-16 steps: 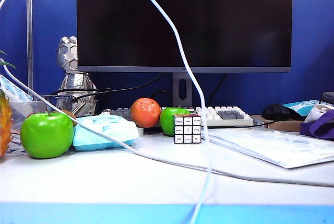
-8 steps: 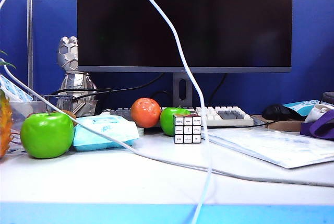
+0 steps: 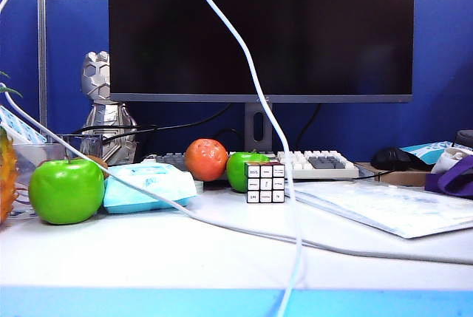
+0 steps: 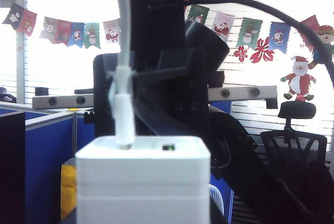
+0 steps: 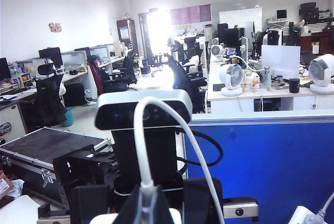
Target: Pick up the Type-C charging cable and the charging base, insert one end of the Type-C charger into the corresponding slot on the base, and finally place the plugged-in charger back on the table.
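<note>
Both grippers are above the exterior view's field. The white charging base (image 4: pixel 143 182) fills the left wrist view, with my left gripper (image 4: pixel 143 205) shut on it and its fingers hidden behind the block. The Type-C charging cable's plug (image 4: pixel 124 117) stands in the base's top face, next to a small dark slot (image 4: pixel 168 146). My right gripper (image 5: pixel 147 205) is shut on that plug, just above the base (image 5: pixel 102 219). From there the cable (image 3: pixel 255 80) hangs down past the monitor to the table's (image 3: pixel 148 258) front edge.
On the desk stand a green apple (image 3: pixel 66 190), a light-blue wipes pack (image 3: pixel 148 184), an orange (image 3: pixel 205 159), a second apple (image 3: pixel 240 169), a puzzle cube (image 3: pixel 265 182) and a keyboard (image 3: pixel 318 163). A thicker grey cord (image 3: pixel 222 225) crosses the desk. Papers (image 3: pixel 384 206) lie at the right.
The hanging cable has swung slightly: its lower part near the front edge has drifted right and its top a little left. Nothing on the desk has moved.
</note>
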